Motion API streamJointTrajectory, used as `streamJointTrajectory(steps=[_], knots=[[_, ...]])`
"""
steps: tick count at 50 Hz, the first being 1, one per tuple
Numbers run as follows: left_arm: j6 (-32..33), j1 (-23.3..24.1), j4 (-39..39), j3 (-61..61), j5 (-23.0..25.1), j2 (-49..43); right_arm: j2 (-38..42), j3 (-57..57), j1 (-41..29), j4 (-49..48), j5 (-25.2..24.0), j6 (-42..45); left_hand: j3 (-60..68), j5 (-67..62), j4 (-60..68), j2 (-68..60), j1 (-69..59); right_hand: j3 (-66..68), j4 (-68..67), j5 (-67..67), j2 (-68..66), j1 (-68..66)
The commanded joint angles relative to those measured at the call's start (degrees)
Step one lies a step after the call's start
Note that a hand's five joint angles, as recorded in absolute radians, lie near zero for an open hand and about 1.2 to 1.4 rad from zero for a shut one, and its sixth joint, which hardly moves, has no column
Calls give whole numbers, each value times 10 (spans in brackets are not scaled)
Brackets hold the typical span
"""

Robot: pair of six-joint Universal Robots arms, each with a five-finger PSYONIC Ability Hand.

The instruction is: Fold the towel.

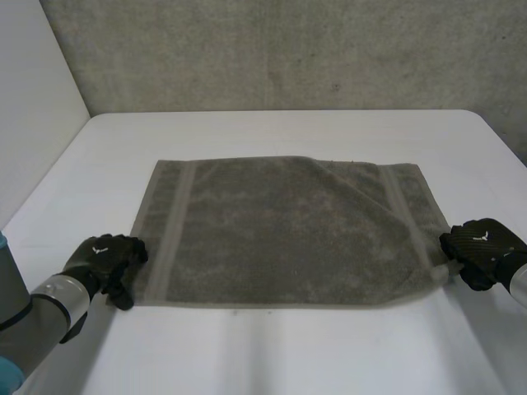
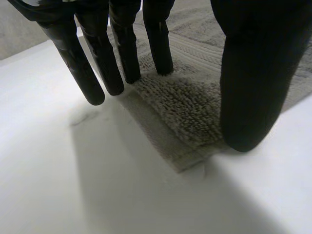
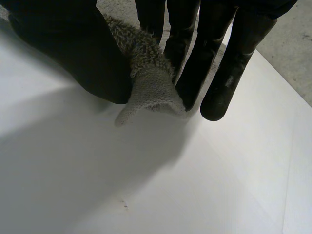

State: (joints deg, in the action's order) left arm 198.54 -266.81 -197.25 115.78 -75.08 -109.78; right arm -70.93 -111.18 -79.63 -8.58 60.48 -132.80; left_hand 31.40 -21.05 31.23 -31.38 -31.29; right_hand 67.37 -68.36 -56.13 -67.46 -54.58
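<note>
left hand (image 1: 103,256) open, right hand (image 1: 483,246) pinching towel (image 1: 288,230)

Can't see towel (image 1: 288,230) near corners properly in head view: tucked under left hand (image 1: 103,257) and right hand (image 1: 482,247). Can't tell in left wrist view whether fingertips (image 2: 95,92) touch cloth or hover just over it. Cut off at wrist views' top edges: both palms. Partly hidden behind right thumb (image 3: 73,53): the pinched corner. Cut off at head view's edges: left arm (image 1: 37,309), right arm (image 1: 519,284).
</note>
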Motion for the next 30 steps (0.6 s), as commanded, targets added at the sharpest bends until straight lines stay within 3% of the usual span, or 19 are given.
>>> streamJointTrajectory(steps=[1, 12, 30], knots=[[19, 1, -26, -10, -2, -17, 0, 0, 0, 0, 0, 0, 101, -104, 103, -101, -102, 126, -116, -139, -125, -254], [26, 6, -33, -20, -4, -21, 0, 0, 1, 0, 1, 1, 286, -289, 288, -286, -287, 126, -116, -139, -125, -254], [17, 16, -32, 17, 0, 35, -1, -1, 0, 1, -1, 2, 272, -276, 274, -273, -274, 126, -116, -139, -125, -254]])
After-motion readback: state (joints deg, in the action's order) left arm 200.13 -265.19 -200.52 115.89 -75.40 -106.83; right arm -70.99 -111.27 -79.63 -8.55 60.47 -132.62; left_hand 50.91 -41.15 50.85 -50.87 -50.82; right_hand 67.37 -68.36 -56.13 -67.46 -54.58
